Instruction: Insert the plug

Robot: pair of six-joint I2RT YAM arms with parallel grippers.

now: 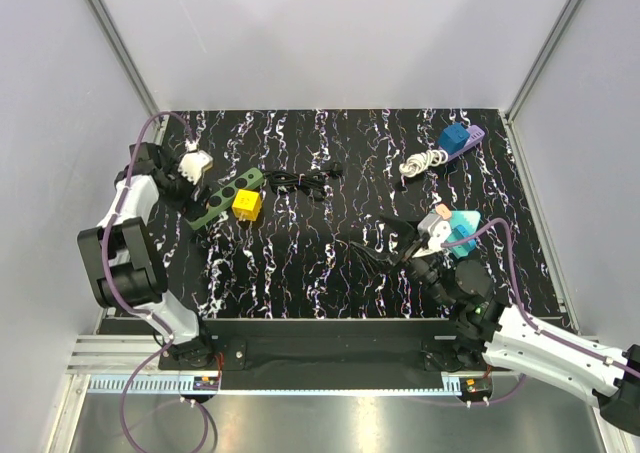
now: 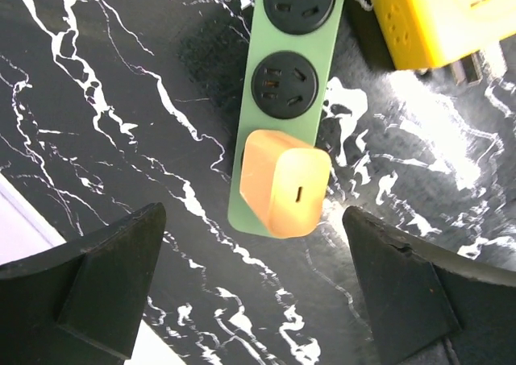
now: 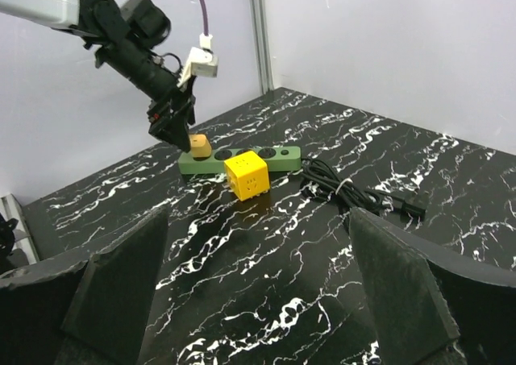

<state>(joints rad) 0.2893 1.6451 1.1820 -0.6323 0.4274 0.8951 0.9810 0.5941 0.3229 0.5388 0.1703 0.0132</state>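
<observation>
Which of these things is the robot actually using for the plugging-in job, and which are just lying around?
In the job: green power strip; orange plug, in its end socket; left gripper, open above it.
Just lying about: yellow cube adapter; black cable; blue adapter beside a white coiled cable.
</observation>
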